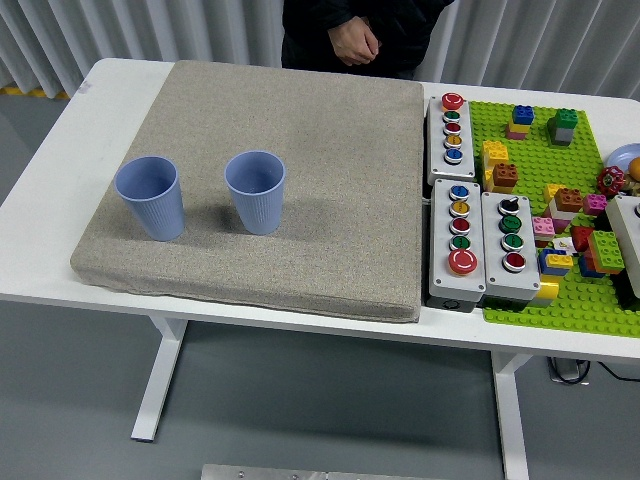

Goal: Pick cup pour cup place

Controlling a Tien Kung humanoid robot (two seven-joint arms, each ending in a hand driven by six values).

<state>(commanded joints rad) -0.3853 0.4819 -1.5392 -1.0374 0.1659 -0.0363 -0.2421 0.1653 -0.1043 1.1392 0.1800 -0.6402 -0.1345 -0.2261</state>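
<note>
Blue left cup (151, 196) and right cup (256, 191) stand upright, apart, on the grey mat (300, 180); no robot fingers show; a person's hands (356, 42) are clasped, holding nothing.

2 blue cups (202, 194) upright, grey mat (300, 150)

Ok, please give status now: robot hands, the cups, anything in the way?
No robot hand in view. Left cup and right cup upright on grey mat, untouched. Nothing between them; person's clasped hands at far edge.

Lab test bench, white table (60, 180), push-button control boxes (458, 240), brick baseplate (580, 200), corrugated wall panels (120, 30)
</note>
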